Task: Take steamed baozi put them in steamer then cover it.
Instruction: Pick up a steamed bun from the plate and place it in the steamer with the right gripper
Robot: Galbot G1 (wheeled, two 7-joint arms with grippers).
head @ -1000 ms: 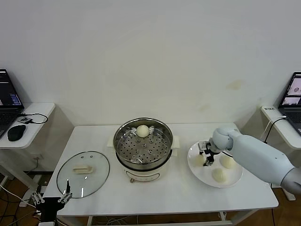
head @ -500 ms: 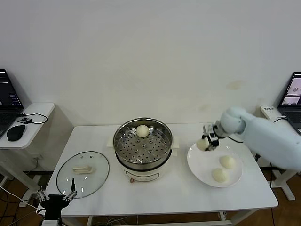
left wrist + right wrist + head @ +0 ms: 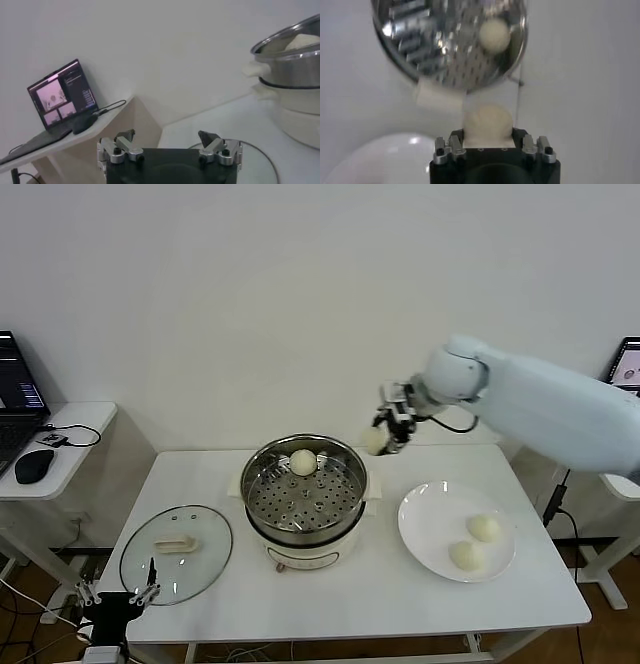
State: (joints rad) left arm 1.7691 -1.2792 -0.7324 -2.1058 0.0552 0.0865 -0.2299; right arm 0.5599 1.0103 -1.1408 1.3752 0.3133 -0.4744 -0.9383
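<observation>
My right gripper (image 3: 383, 436) is shut on a cream-white baozi (image 3: 376, 442) and holds it in the air just right of the steamer's rim; the baozi shows between the jaws in the right wrist view (image 3: 487, 123). The steel steamer (image 3: 304, 494) stands mid-table with one baozi (image 3: 302, 462) on its perforated tray, also in the right wrist view (image 3: 494, 35). Two baozi (image 3: 483, 528) (image 3: 465, 555) lie on the white plate (image 3: 430, 519). The glass cover (image 3: 176, 553) lies flat at the left. My left gripper (image 3: 118, 600) is open and empty, low by the table's front left edge.
A side table with a laptop (image 3: 17, 399) and a mouse (image 3: 34, 466) stands at the far left; the laptop also shows in the left wrist view (image 3: 61, 97). Another laptop (image 3: 627, 370) is at the far right.
My right gripper has lifted a baozi off the plate and carried it up and left to the steamer's right rim. The left arm has barely moved.
</observation>
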